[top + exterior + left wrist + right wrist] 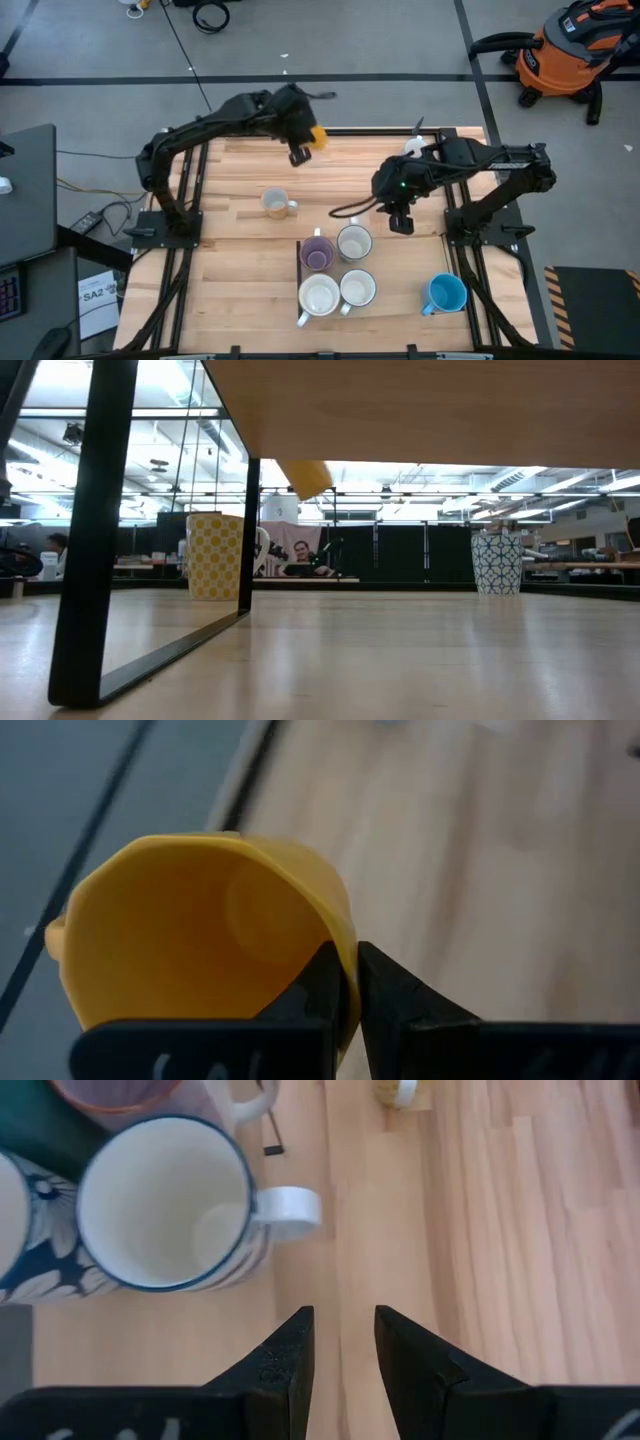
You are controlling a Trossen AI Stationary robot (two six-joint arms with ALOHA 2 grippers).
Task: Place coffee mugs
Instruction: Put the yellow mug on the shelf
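Note:
My left gripper [300, 152] is over the table's far edge, shut on the orange-yellow mug [317, 136], which shows large in the left wrist view [200, 930] and in the air in the low view [310, 477]. My right gripper [400, 222] hovers open over bare wood right of the mug cluster, fingers slightly apart [345, 1325]. On the table stand a cream mug [277, 203], a purple mug [318, 253], three pale mugs [354, 242] [320, 296] [358, 288] and a blue mug [445, 294]. A white shape [413, 146] peeks out behind the right arm. My left gripper pinches the orange-yellow mug's wall at its rim [345, 955], one finger [322, 982] inside the cup and the other [390, 995] outside. The mug is lifted clear of the table and tilted, its mouth turned sideways.
A thin dark stand [299, 262] sits left of the purple mug; its frame [95, 540] fills the low view's left. Bare wood lies across the table's left part and far middle. An orange shop vacuum [570, 50] stands on the floor beyond the table.

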